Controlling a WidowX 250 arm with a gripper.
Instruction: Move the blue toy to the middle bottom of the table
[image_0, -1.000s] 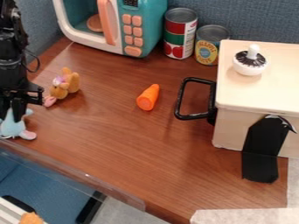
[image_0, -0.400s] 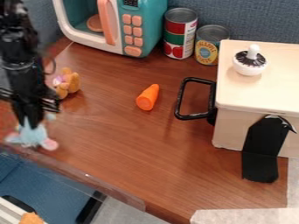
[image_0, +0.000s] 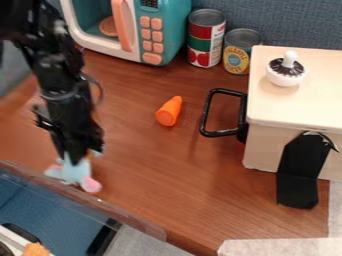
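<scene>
The black gripper hangs over the lower left part of the wooden table, close to the table's front edge. It is shut on the light blue plush toy, gripping its upper part. The toy's pink part points down and to the right, and its top is hidden by the fingers. Whether the toy touches the table I cannot tell.
An orange carrot lies mid-table. Behind are a toy microwave and two cans. On the right stands a pale box with a black handle. A clear rail runs along the front edge.
The gripper and the blue toy have moved right and toward the front edge. The arm now covers the spot where the orange-yellow plush toy was seen.
</scene>
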